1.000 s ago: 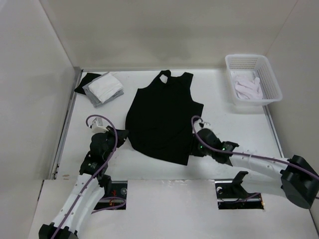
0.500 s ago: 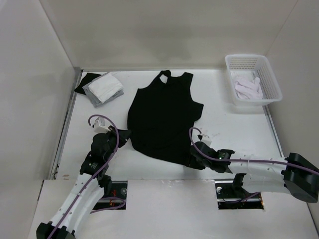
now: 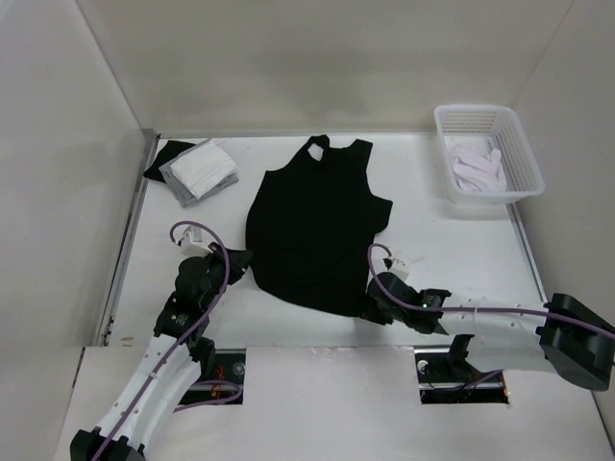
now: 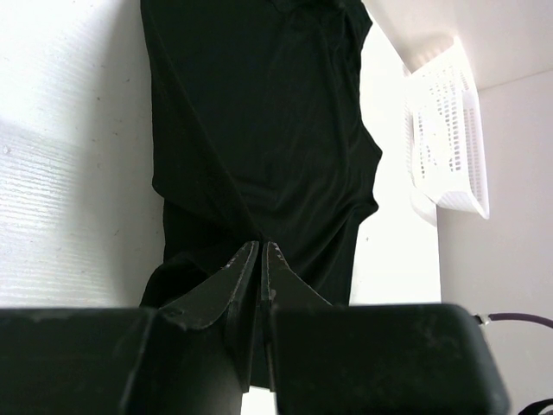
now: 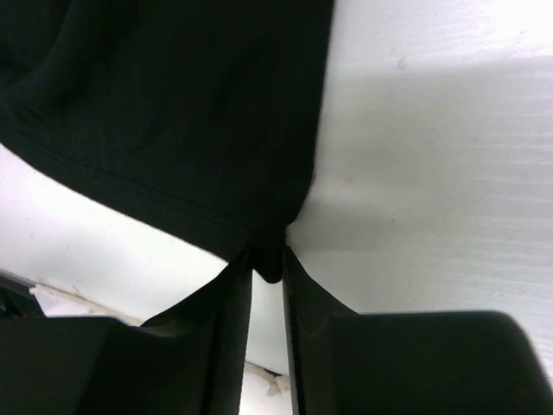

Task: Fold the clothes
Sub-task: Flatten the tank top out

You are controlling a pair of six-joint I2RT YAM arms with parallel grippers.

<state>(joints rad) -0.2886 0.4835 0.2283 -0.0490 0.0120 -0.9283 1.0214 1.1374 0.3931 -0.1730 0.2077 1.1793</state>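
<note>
**Two robot arms grip the bottom corners of a black tank top on a white table**

Overhead view: a black tank top (image 3: 315, 223) lies spread flat near the middle of a white table (image 3: 437, 235), neckline toward the far wall and hem toward the arms. The left gripper (image 3: 238, 259) sits at the hem's left corner and the right gripper (image 3: 369, 307) at its right corner. At the far left corner of the table, well apart from the top, rests a small pile of folded white, grey and black cloth (image 3: 196, 170). At the far right stands a white mesh basket (image 3: 524, 165) holding white garments (image 3: 476, 171). Plain pale walls enclose the table.

Left wrist view: the left gripper (image 4: 261, 245) has its fingers pressed together on the tank top (image 4: 259, 112), which stretches away from it. The basket (image 4: 449, 138) shows at the right.

Right wrist view: the right gripper (image 5: 270, 259) pinches the very corner of the tank top's (image 5: 173, 104) hem between narrowly spaced fingers. Bare table (image 5: 432, 173) lies to the right.
</note>
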